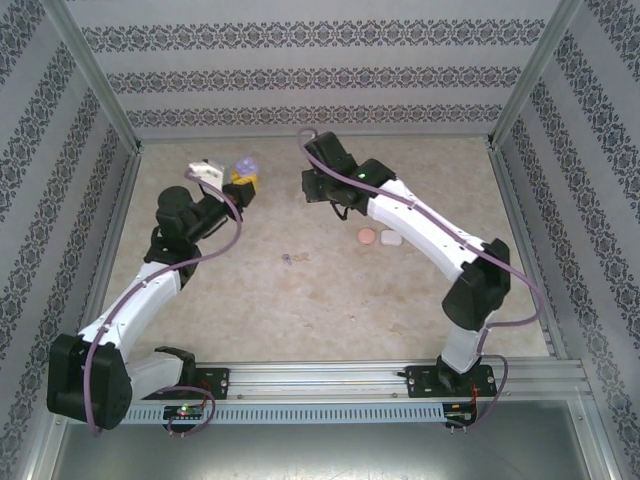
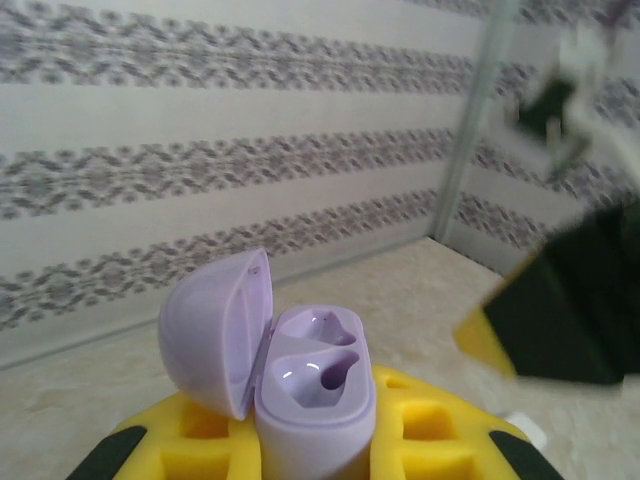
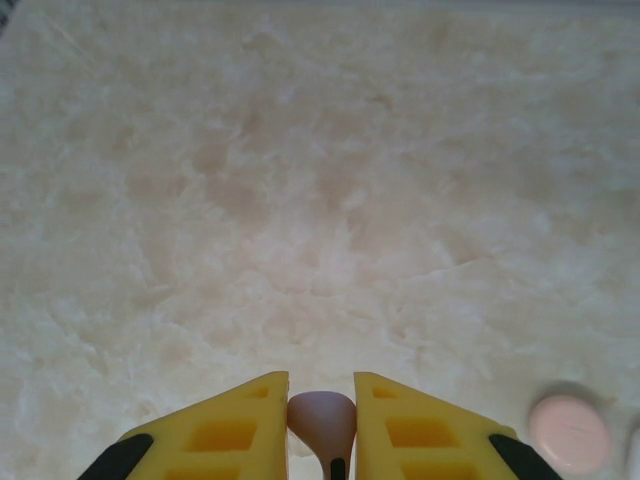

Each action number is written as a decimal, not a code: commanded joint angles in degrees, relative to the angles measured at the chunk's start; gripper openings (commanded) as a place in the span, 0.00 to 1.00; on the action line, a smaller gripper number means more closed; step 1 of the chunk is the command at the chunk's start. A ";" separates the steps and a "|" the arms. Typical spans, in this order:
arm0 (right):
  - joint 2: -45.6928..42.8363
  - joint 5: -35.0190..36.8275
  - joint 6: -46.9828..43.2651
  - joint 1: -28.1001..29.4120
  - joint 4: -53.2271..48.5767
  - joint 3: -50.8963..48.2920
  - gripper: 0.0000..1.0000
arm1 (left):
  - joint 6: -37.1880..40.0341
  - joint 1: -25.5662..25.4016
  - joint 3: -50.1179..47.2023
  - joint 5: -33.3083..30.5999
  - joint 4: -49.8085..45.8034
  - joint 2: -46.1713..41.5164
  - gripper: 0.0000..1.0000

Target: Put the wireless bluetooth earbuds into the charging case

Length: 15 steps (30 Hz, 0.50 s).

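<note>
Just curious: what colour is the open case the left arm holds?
The glossy plastic charging case is pale purple, best seen in left wrist view.

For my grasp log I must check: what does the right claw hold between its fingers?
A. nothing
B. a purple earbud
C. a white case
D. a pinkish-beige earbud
D: in the right wrist view, a small pinkish-beige earbud sits pinched between the yellow fingers of the right claw.
</note>
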 commanded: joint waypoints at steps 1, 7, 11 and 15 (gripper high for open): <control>-6.22 1.06 -2.69 -0.70 1.54 -1.89 0.20 | 7.38 -3.31 -3.72 3.99 12.36 2.19 0.00; -14.18 0.52 -4.33 -1.20 4.22 -5.36 0.21 | 13.57 -10.22 -5.75 1.36 18.34 5.76 0.00; -19.05 -1.54 -5.03 -1.21 8.25 -9.29 0.21 | 14.85 -13.55 -4.26 -1.56 21.53 8.63 0.00; -22.83 -3.98 -4.99 -1.22 12.71 -13.45 0.22 | 16.03 -16.66 -1.30 -2.65 23.33 11.86 0.00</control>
